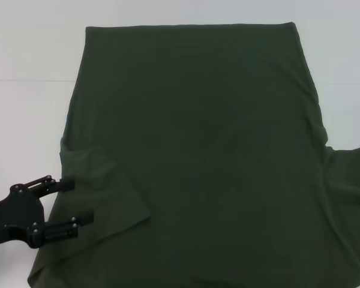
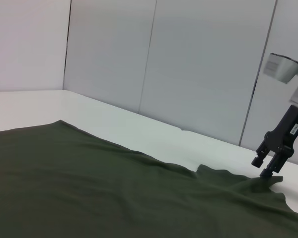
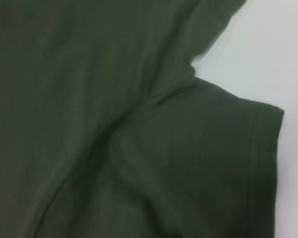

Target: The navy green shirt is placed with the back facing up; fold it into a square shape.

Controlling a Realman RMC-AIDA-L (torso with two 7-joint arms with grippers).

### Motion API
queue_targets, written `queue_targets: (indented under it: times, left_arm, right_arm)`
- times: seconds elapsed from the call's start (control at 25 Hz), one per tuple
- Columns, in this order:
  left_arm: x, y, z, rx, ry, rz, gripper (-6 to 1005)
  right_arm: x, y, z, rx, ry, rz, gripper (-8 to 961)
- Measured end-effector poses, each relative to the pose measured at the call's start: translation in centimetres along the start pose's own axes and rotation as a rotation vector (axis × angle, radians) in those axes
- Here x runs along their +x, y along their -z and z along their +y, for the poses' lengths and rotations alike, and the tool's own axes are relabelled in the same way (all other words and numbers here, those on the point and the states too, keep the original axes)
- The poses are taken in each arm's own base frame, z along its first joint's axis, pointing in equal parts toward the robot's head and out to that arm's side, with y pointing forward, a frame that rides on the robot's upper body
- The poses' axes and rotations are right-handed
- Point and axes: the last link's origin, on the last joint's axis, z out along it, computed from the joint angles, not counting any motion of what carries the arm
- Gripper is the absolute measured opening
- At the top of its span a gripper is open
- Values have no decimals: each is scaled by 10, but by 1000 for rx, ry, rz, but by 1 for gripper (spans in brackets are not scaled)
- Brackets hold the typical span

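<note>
Shirt (image 1: 198, 150) fills centre frame on the white table (image 1: 24, 48), plain side up. Left sleeve (image 1: 99, 192) already folded inward, lower left; right sleeve (image 1: 348, 174) still spread, body folds remain. My left gripper (image 1: 72, 201) gapes beside that fold. Right gripper (image 2: 270, 166) touches cloth; grip unclear.

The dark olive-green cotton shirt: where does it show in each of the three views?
Head view: the dark olive-green cotton shirt fills the centre; left hand at its folded-in sleeve.
Left wrist view: it covers the lower half; right hand at its far edge.
Right wrist view: nearly fills the picture.
Shared landmark: white table.
</note>
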Motion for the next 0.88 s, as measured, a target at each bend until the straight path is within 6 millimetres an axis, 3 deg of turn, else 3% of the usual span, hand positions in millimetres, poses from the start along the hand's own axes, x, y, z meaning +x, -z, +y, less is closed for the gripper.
queue_targets:
  times: [0.64, 0.88]
  left_arm:
    - [-1, 0, 1, 0, 2, 1, 840]
    - [1, -1, 0, 0, -2, 2, 840]
  right_arm:
    - [-2, -17, 2, 20, 26, 11, 686]
    - [0, -21, 2, 13, 29, 28, 432]
